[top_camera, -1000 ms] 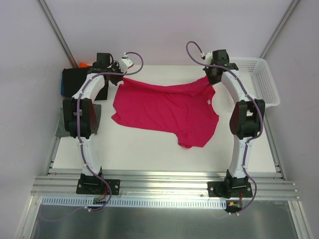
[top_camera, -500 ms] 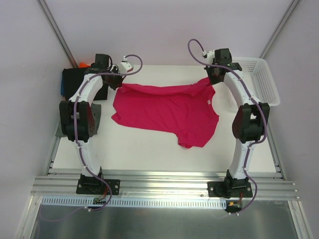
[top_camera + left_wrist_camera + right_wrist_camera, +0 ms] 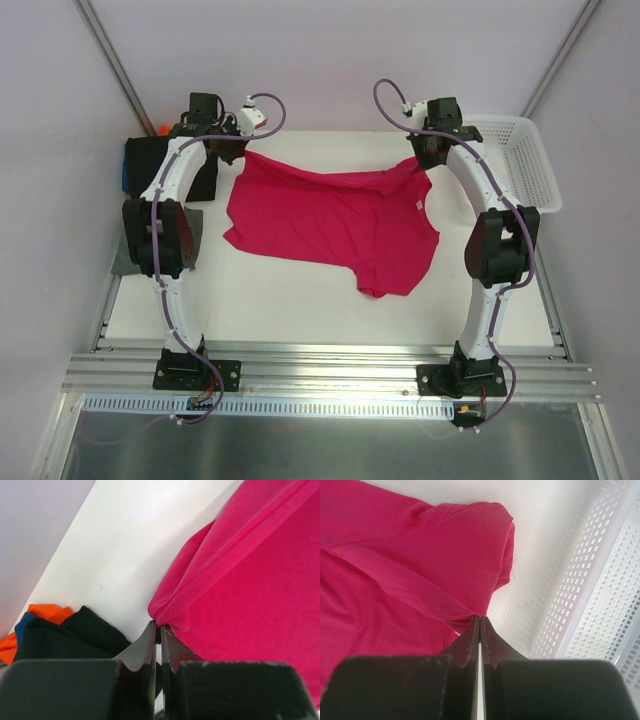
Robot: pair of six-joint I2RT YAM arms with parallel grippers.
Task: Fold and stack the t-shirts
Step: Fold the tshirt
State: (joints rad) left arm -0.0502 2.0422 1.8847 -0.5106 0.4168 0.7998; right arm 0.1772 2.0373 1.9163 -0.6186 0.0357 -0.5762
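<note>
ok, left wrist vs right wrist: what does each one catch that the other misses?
Only the left wrist view: a folded black shirt at lower left, with bits of a blue shirt and an orange shirt showing past it. Only the right wrist view: the white mesh basket along the right side. Both: the crimson-pink shirt on the white table, its edge pinched in that view's own shut hand, the left hand or the right hand.

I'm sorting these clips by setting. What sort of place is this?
Probably a robotics lab cell: white table walled by bare pale panels, aluminium mounting rail at its near edge, left gripper and right gripper pinching a crimson-pink cloth t-shirt.
</note>
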